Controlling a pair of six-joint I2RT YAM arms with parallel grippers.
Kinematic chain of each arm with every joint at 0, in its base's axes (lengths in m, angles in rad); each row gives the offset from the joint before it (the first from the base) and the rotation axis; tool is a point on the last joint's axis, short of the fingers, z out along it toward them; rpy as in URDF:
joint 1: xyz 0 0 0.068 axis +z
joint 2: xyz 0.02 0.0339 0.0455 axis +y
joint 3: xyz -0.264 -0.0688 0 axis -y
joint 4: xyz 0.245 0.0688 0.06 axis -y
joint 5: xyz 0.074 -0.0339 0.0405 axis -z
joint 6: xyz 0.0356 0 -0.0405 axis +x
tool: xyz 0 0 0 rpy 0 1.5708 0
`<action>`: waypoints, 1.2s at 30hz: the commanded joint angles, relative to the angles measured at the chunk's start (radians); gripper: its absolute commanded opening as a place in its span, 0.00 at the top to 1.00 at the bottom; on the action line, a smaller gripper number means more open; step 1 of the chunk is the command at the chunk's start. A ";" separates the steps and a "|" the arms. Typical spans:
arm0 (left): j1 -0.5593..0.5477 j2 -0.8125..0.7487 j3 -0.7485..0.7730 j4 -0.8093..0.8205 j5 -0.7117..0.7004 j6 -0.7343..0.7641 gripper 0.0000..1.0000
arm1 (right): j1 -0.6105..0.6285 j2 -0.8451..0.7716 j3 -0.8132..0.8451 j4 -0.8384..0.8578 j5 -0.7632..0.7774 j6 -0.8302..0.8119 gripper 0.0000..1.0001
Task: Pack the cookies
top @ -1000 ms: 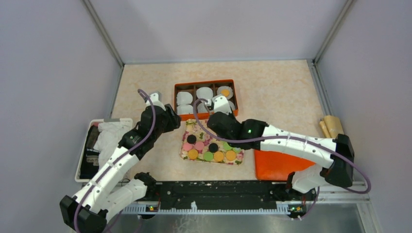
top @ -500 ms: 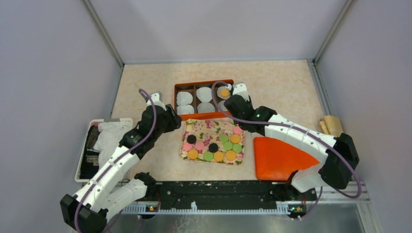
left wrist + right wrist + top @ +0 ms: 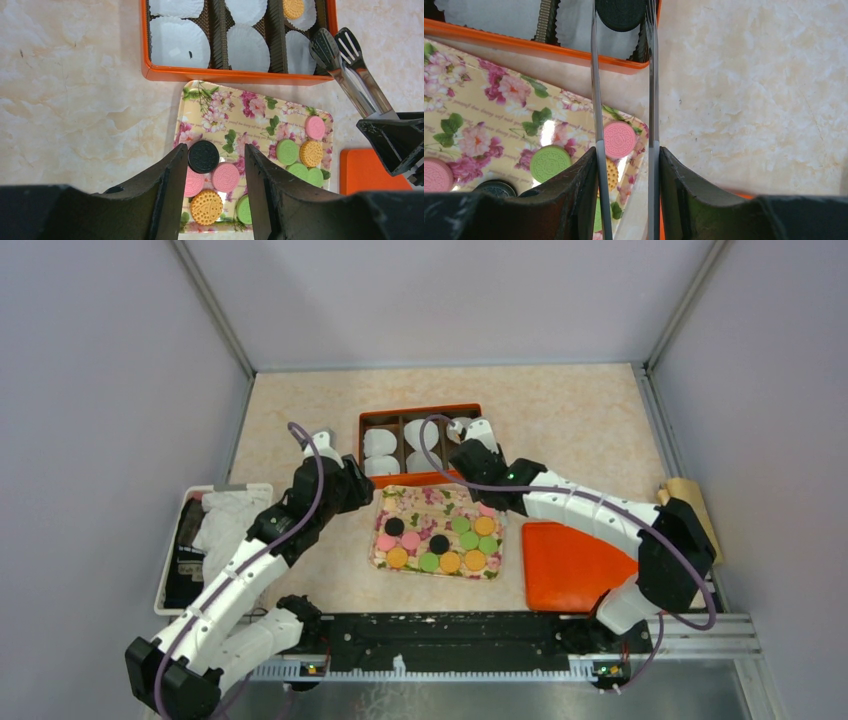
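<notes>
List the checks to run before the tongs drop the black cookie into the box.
1. Grip: right tool shut on the metal tongs: ok.
2. Load: black round cookie sits between the tong tips: ok.
3. Aim: the cookie is over a white paper cup inside the orange divided box: ok.
4. Target cup free of another cookie: cannot tell, as the cookie and tongs hide its middle.
5. Clearance: left tool is open beside the floral tray, apart from the tongs: ok.
</notes>
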 commanded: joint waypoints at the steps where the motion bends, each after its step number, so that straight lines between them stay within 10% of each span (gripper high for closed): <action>1: 0.005 -0.008 0.006 0.026 -0.010 0.014 0.47 | -0.004 0.008 0.001 0.040 0.013 0.012 0.81; 14: 0.005 -0.009 0.000 0.023 -0.007 0.010 0.47 | -0.004 0.026 0.017 0.054 0.024 -0.002 0.46; 36: 0.022 0.068 0.058 0.017 -0.028 -0.007 0.46 | 0.330 -0.135 0.002 -0.078 -0.085 0.067 0.49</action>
